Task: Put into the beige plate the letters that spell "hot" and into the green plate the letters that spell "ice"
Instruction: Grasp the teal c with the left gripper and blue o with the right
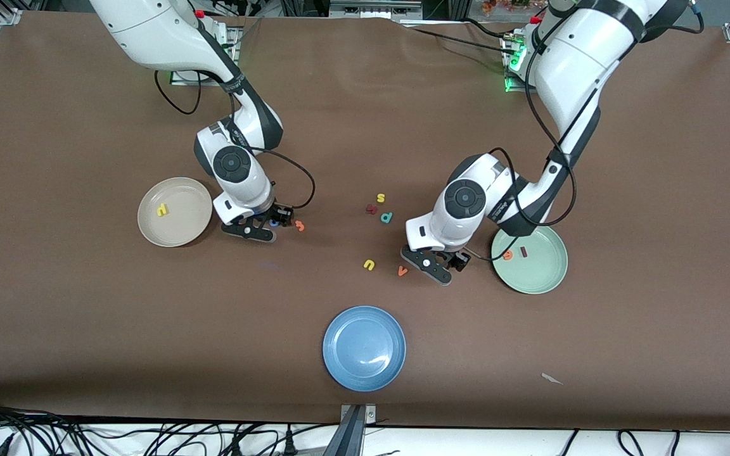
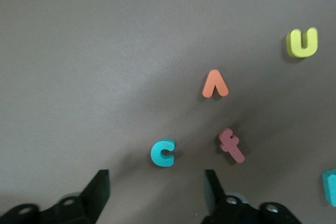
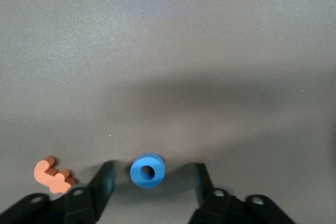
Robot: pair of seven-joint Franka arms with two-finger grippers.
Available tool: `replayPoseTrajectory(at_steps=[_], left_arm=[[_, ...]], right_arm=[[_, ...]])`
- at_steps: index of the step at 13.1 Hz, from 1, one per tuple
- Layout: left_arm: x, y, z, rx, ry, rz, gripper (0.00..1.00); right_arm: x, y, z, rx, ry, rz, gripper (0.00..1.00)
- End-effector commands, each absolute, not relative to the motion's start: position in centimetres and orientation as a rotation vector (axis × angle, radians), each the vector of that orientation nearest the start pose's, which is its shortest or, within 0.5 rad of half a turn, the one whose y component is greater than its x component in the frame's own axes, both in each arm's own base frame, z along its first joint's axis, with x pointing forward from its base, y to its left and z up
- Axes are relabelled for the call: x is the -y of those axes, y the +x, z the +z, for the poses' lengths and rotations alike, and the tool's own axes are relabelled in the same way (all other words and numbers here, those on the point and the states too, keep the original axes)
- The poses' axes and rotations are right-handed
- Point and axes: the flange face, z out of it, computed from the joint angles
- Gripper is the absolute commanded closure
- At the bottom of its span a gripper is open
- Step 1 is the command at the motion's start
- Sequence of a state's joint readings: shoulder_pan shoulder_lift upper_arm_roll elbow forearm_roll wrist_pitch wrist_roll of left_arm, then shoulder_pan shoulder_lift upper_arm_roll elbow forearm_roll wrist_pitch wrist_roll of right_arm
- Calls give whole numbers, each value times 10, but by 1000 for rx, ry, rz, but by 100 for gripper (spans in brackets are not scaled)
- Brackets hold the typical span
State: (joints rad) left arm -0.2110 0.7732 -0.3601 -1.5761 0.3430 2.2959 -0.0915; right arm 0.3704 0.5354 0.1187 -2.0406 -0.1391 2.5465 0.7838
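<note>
The beige plate (image 1: pixel 182 223) holds the yellow h (image 1: pixel 162 209). Beside it, toward the table's middle, my right gripper (image 1: pixel 270 223) (image 3: pixel 152 178) is low over the table and open. The blue o (image 3: pixel 147 170) lies flat between its fingertips with a gap on each side, and the orange t (image 1: pixel 300 225) (image 3: pixel 53 176) lies just outside one finger. The green plate (image 1: pixel 537 273) holds the orange e (image 1: pixel 508 255) and maroon i (image 1: pixel 523 251). My left gripper (image 1: pixel 444 266) (image 2: pixel 155 184) hangs open beside that plate. The teal c (image 2: pixel 164 153) lies just ahead of its fingertips, hidden in the front view.
A pink-red f (image 2: pixel 231 146) lies close beside the c. The orange v (image 1: pixel 403 271), yellow u (image 1: pixel 369 265), teal p (image 1: pixel 387 217), yellow s (image 1: pixel 380 198) and a dark red letter (image 1: pixel 371 209) lie mid-table. A blue plate (image 1: pixel 365 347) sits nearer the front camera.
</note>
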Motion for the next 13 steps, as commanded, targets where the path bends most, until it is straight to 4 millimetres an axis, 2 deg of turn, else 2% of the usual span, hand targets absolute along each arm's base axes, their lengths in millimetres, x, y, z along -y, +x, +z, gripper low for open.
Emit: replayPoseTrajectory(at_steps=[1,4,7,10,13], left_arm=[[347,614,198,-993,-2940,-24,25],[346,614,190,-1013,-2916,-24,30],[346,614,177,-1043,-2893,-38,30],[346,615,174,-1045,-2902,-51,31],[348,620,175,-1039,-2908,-66,45]], right_arm=[[-282,527,174,-307,-3156,-4,48],[-283,527,175,-304,-3156,-4,66],[-283,526,175,-302,-3158,-2,69],[-283,527,177,-305,-3158,-3,80],[-282,529,183,-302,-3155,-16,81]])
